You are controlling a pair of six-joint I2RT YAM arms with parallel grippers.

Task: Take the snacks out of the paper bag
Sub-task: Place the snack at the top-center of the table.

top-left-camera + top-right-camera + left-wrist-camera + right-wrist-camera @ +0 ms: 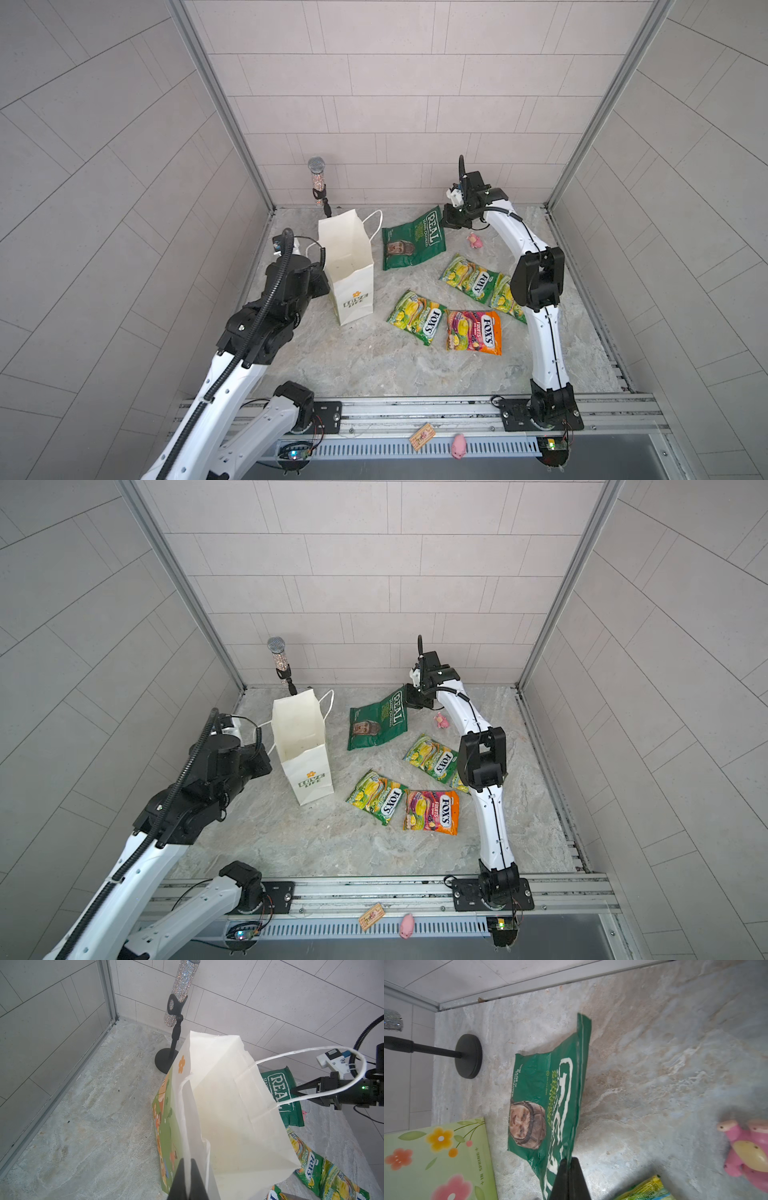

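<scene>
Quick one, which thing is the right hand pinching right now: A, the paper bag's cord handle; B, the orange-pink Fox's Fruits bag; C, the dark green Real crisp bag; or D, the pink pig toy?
C: in the right wrist view the right hand is shut on a corner of the green REAL crisp bag, and that corner is held raised, as a top view also shows.

Matt paper bag [351, 299] (snacks [413, 245] probably plastic)

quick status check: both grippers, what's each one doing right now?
The left gripper: shut, pinching the wall of the paper bag.
The right gripper: shut on the edge of the REAL crisp bag.
</scene>
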